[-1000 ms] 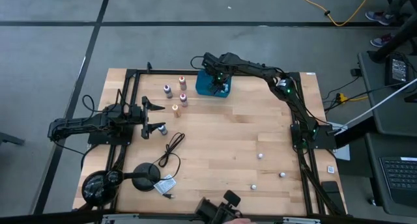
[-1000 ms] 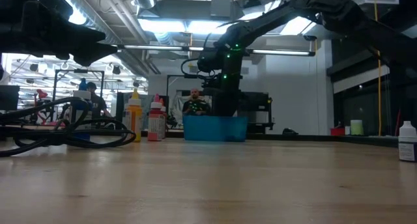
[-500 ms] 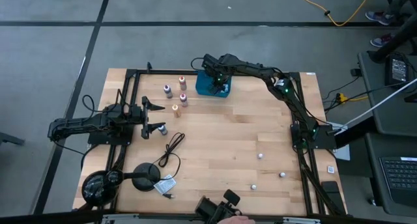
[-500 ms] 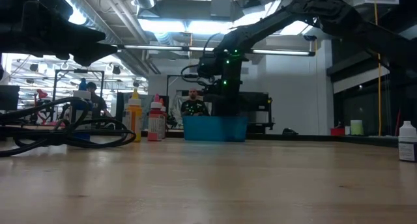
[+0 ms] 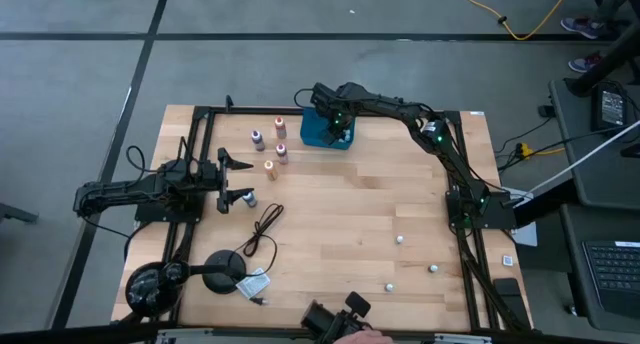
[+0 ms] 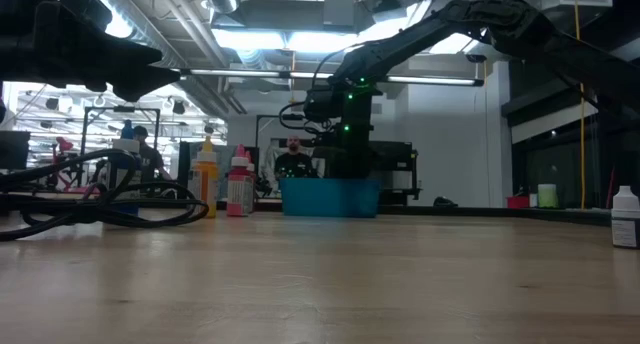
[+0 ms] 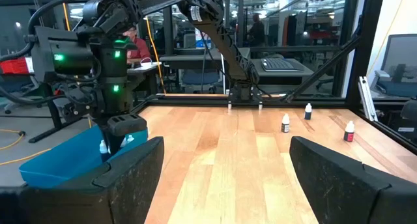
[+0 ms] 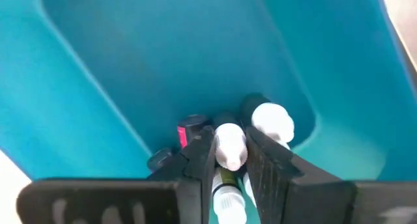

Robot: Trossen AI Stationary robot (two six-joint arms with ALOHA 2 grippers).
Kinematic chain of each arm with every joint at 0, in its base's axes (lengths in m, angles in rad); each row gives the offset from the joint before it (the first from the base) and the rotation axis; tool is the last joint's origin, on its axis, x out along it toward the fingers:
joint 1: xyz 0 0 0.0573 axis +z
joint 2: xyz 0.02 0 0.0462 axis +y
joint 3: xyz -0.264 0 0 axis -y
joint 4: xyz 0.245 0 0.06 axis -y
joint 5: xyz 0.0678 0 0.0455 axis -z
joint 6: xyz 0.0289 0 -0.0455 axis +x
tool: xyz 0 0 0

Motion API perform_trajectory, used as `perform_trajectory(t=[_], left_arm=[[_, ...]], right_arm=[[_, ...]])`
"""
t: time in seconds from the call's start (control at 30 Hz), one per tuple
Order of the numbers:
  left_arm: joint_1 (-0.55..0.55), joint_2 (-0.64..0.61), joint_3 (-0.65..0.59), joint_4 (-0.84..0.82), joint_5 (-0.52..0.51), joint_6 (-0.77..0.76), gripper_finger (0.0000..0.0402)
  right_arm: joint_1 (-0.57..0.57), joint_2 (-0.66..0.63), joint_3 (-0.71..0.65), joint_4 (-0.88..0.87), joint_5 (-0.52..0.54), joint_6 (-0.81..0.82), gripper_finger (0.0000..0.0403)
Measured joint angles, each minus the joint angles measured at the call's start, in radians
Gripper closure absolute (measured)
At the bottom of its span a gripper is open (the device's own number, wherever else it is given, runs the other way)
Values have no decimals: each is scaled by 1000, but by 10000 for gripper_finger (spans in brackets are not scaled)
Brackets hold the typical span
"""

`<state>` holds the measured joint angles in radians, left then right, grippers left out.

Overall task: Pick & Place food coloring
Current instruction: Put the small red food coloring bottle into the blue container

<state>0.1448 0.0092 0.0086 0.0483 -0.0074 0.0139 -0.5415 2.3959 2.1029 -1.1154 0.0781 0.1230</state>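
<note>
The table is evenly lit from above in the high view, with only soft shadows cast. In the low view, glare is thrown by ceiling lights, and the arms are rendered as dark silhouettes. The teal tray is seen slightly blurred at close range.

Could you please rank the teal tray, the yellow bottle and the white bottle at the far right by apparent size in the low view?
1. Teal tray.
2. Yellow bottle.
3. White bottle, though it is cut off by the picture's edge and distances differ, so this is unsure.
</note>
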Motion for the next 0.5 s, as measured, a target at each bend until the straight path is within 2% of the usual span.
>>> perform_trajectory(t=[0.17,0.5], left_arm=[[0,0,0,0,0,0,74],[0,0,0,0,0,0,74]], right_arm=[[0,0,0,0,0,3,310],[4,-22,0,1,19,-2,236]])
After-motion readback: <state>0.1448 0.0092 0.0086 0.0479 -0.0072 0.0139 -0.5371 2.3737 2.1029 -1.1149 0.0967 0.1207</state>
